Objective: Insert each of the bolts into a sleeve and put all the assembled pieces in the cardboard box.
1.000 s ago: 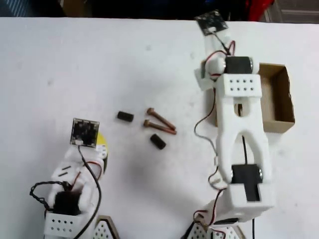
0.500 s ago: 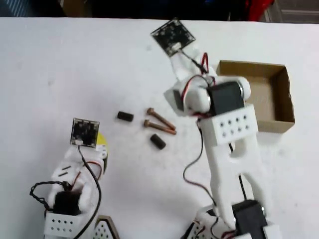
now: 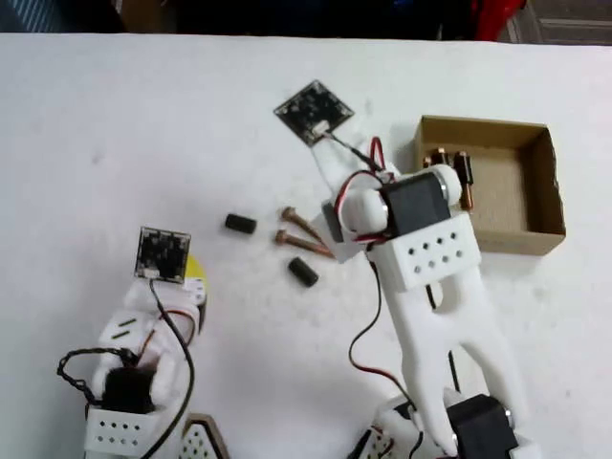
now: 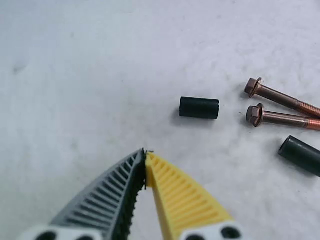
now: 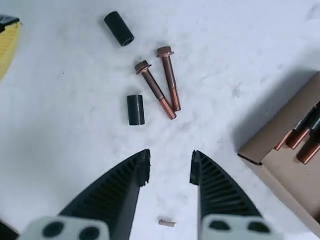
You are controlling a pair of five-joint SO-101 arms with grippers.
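The right arm (image 3: 430, 253) swings away from the cardboard box (image 3: 507, 208) toward the two loose bolts (image 5: 170, 77), its gripper (image 5: 170, 167), jaws apart, now near them. The box's inside (covered a second ago) shows assembled pieces (image 3: 451, 170).

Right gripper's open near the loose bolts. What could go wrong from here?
1. The two bolts lie with threaded ends almost touching; the right gripper may pinch both or flick one away.
2. The nearer sleeve lies on its side close by and could roll if nudged.
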